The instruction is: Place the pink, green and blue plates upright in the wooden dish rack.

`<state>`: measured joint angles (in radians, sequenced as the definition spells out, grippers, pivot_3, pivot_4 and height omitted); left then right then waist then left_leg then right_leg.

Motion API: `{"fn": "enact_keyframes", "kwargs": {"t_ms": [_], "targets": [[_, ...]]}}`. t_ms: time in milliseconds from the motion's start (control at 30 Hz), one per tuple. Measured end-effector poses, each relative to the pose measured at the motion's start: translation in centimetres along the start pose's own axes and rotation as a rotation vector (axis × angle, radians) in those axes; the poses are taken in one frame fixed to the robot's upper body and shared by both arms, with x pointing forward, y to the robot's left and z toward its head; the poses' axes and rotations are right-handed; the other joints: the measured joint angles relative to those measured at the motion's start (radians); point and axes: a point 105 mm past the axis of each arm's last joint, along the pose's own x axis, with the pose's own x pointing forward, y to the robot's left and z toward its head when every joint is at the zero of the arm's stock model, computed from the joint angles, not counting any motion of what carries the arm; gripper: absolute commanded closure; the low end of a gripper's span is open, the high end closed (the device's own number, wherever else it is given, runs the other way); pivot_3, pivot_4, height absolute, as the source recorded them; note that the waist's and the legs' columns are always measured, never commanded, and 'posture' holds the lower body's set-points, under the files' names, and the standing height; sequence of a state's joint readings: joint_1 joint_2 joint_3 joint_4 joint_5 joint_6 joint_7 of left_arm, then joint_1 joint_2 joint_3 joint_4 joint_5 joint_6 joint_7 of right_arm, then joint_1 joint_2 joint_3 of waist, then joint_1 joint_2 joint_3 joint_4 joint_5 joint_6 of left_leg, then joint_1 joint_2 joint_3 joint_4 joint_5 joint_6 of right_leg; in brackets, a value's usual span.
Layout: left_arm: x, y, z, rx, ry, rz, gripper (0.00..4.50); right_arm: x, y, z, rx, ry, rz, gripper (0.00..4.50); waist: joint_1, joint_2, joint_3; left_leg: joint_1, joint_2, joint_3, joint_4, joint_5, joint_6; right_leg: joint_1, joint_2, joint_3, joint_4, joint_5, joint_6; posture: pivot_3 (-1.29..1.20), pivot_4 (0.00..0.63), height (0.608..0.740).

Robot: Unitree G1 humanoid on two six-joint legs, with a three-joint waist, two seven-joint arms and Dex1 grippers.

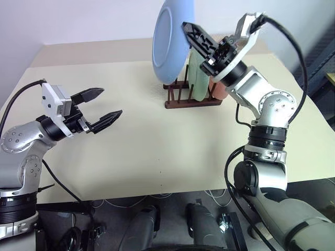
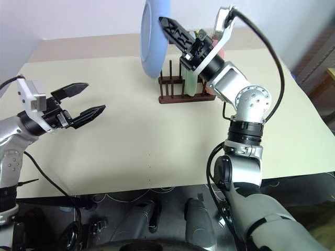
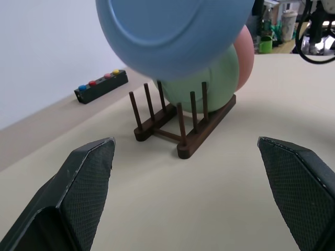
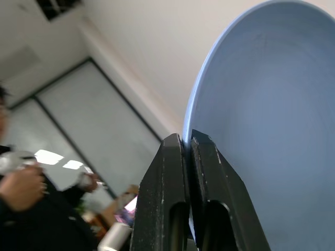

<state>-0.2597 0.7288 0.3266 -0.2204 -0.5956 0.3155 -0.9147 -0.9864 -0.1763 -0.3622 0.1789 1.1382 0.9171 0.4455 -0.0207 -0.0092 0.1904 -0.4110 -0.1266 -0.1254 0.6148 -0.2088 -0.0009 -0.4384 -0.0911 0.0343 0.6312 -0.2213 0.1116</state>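
Jaws of the right gripper (image 1: 187,27) pinch the rim of the light blue plate (image 1: 170,39), held on edge above the free pegs of the wooden dish rack (image 1: 180,97), where the mint green plate (image 3: 201,86) and salmon pink plate (image 3: 245,55) already stand; the left gripper (image 1: 103,106) hangs wide open and empty over the table (image 1: 157,151). The plate looks stiff, smooth and light, so a thin rim pinch may let it swing or slip. The rim is probably the only workable hold.
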Motion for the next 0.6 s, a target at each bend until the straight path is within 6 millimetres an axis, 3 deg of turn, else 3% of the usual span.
{"fn": "enact_keyframes", "kwargs": {"t_ms": [600], "targets": [[0.4,-0.1,0.7,0.018,-0.025,0.012,0.00,0.4,-3.3,-1.6,-0.154,0.027,-0.107,4.45,-0.001,0.000,0.000,0.000,0.001,0.000,0.000,0.000,0.000,0.000,0.001,0.000,0.000,0.000,0.000,0.00,0.150,0.740]]}}
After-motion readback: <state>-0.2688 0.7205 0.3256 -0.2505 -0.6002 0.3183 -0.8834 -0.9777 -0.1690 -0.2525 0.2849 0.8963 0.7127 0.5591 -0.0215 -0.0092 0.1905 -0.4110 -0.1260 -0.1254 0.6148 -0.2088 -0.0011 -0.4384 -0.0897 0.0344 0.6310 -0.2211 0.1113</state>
